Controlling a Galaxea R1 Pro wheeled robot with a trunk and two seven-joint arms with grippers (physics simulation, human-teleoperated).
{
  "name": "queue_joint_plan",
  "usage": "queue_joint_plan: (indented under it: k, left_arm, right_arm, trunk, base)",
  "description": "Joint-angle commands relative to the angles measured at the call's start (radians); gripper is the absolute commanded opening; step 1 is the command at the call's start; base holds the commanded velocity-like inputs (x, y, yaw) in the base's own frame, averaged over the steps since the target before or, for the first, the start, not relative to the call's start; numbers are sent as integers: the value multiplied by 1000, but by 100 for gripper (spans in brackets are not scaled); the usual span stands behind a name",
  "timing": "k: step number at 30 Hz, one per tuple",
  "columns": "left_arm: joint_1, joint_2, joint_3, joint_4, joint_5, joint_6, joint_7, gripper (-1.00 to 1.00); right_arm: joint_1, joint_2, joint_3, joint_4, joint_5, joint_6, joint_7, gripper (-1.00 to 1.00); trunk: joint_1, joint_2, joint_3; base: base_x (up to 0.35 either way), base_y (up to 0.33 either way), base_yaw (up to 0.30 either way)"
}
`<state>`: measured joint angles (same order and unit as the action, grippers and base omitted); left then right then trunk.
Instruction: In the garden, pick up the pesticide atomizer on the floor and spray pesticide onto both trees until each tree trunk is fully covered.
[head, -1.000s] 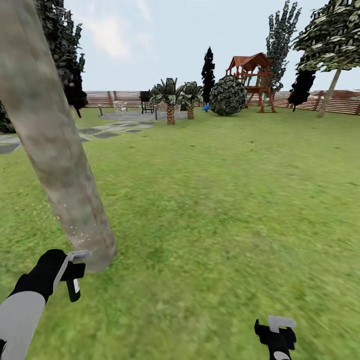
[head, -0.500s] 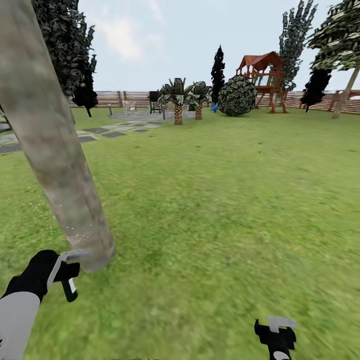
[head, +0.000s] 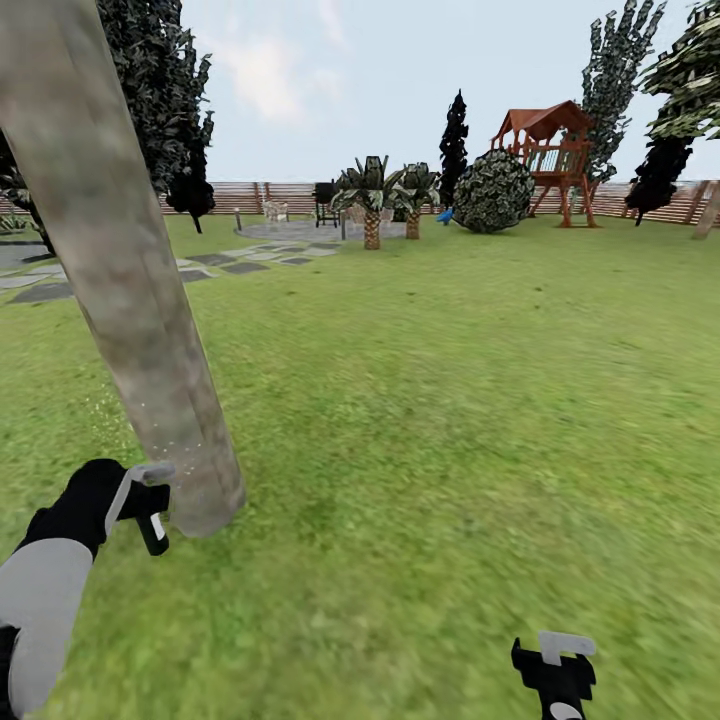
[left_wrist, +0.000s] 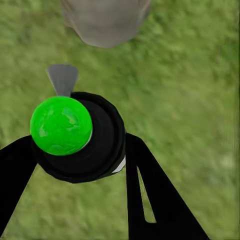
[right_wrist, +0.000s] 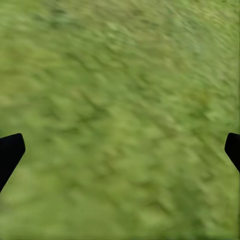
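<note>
Currently left claw (head: 150, 500) grips pesticide atomizer (left_wrist: 80, 137); aim nozzle squarely at tree trunk (head: 120, 270), sweeping upward. Right claw (head: 555, 665) wide, empty.

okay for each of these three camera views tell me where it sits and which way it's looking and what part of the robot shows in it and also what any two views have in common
Head view: on the robot's head, looking forward and down over the green lawn to the slatted brown fence; both arms show, left gripper low left, right gripper at the bottom.
Left wrist view: near the left gripper, facing grass; black fingers clamp the stubby black pesticide atomizer.
Right wrist view: near the right gripper, facing grass; fingertips spread wide.
Shared: head and left wrist views both show the thick pale mottled tree trunk.
</note>
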<state>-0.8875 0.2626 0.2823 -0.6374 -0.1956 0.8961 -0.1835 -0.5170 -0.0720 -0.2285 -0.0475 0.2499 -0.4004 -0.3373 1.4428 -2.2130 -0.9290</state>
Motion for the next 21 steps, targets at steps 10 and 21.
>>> queue_joint_plan:
  k: [10, 21]
  left_arm:
    - [-26, 86, -76, 8, 4, 41, -33, -100]
    - [-16, 145, -152, 8, -1, 93, -131, -100]
  right_arm:
    - [0, 0, 0, 0, -1, 0, 1, 100]
    - [0, 3, 0, 0, -1, 0, 0, 100]
  trunk:
    - [0, 0, 0]
    - [0, 0, 0]
  base:
    - [0, 0, 0]
    - [0, 0, 155]
